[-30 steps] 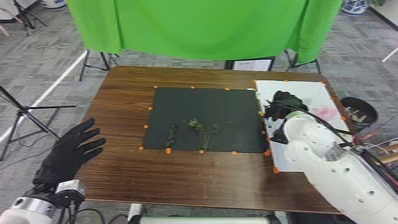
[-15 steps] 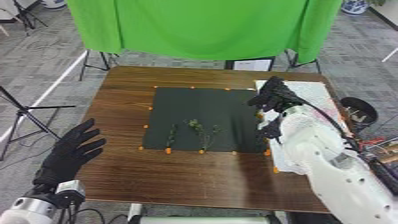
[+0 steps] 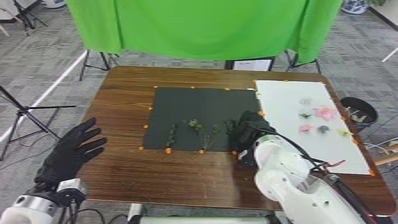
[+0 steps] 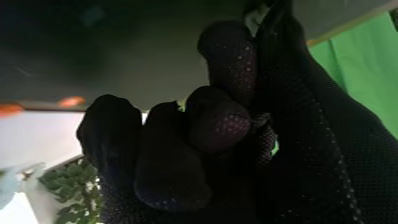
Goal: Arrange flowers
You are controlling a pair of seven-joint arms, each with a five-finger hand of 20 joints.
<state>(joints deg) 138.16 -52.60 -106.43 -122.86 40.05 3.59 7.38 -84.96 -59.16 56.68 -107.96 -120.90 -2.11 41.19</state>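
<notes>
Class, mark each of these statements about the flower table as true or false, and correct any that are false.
1. Green sprigs lie on the black sheet. True.
2. The white sheet is to the left of the black sheet. False: it is to the right.
3. The left hand is open and holds nothing. True.
4. The large pink flower lies on the black sheet. False: it lies on the white sheet.
5. The right hand is at the right side of the black sheet. True.
6. The cloth hanging beyond the table is red. False: it is green.
</notes>
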